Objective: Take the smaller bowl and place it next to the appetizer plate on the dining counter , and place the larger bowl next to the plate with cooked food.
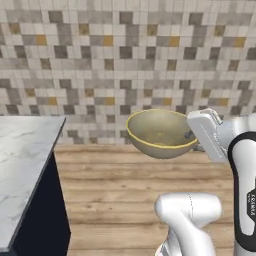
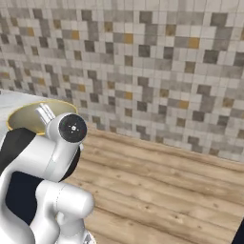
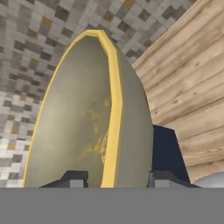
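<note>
Above the wooden floor [image 1: 125, 190], well off any surface, you have the larger bowl [image 1: 161, 132]: beige, deep, yellow rim, nothing inside except yellowish speckles on its inner wall. Your gripper [image 3: 114, 178] holds it by the rim, one finger inside and one outside. Beside it to the left you see the dining counter [image 1: 22, 160], marble top on navy base.

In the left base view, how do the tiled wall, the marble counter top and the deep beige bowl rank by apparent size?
1. Grey-beige mosaic tiled wall
2. White grey-veined marble counter top
3. Deep beige bowl with yellowish rim, held in the air
</note>
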You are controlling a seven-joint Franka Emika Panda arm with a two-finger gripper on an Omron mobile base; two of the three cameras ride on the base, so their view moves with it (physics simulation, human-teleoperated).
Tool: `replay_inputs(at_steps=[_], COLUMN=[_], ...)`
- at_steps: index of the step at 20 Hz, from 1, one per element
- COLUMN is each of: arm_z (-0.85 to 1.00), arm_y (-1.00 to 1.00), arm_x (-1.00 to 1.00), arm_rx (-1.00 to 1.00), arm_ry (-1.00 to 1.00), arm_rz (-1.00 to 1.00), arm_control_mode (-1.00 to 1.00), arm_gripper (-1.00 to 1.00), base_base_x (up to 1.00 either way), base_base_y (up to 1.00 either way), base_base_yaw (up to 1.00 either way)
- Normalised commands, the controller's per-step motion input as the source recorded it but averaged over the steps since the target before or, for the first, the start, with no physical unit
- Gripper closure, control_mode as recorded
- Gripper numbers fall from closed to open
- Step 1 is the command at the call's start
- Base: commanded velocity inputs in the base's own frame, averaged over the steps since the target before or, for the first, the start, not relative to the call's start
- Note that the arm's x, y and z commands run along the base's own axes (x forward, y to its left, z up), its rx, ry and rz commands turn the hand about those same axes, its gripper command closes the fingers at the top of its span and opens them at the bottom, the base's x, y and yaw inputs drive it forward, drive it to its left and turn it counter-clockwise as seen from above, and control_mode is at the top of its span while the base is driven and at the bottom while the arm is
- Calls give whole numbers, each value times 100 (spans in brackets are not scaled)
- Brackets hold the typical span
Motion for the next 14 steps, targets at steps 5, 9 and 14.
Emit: replay_inputs(at_steps=[5,9,14], arm_z=[0,0,0], arm_y=[0,0,0], arm_x=[0,0,0], arm_rx=[0,0,0], arm_ry=[0,0,0], arm_rz=[0,0,0], arm_control_mode=[100,100,100], arm_gripper=[100,100,100], base_base_x=[100,100,100], base_base_y=[-33,-36,-37], base_base_yaw=[41,47,53])
